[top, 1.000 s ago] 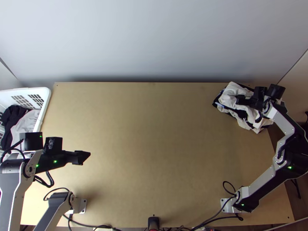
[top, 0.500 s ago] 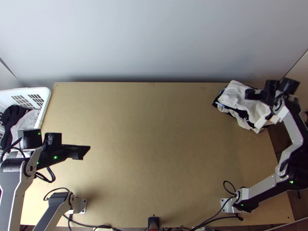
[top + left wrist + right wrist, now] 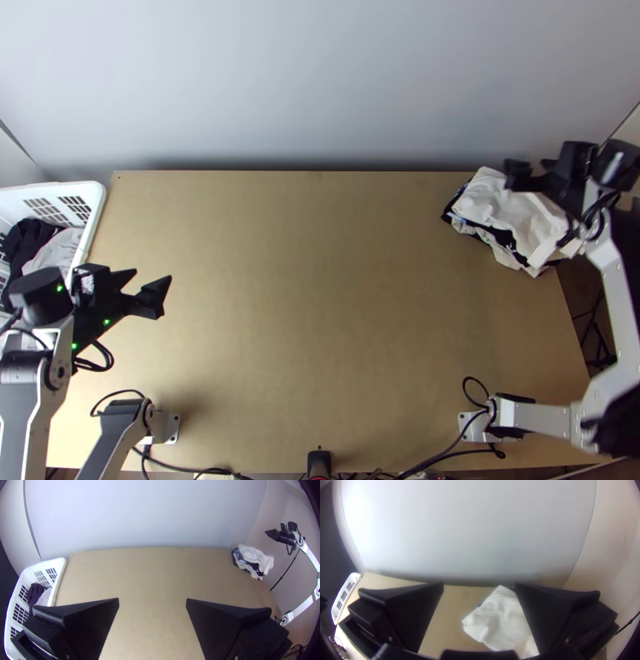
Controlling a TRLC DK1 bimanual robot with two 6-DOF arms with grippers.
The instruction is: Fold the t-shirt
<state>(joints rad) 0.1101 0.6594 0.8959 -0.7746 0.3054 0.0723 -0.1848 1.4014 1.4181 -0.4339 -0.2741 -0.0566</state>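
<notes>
Over the light tabletop [image 3: 320, 320], my right arm [image 3: 621, 308] bends up the right side, its pincer [image 3: 516, 176] raised above the far right corner, spread wide. My left arm [image 3: 22, 420] holds its pincer [image 3: 148, 280] wide open, aimed inward over the left side. White cloth [image 3: 500, 206] tops a rumpled pile [image 3: 506, 238] in that far right corner.

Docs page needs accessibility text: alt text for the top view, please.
The right arm's open tool hovers above a rumpled white and black cloth pile at the far right corner of a light wooden table. At the left, the left arm's tool, also open, is near a white basket holding dark and light cloth.
</notes>
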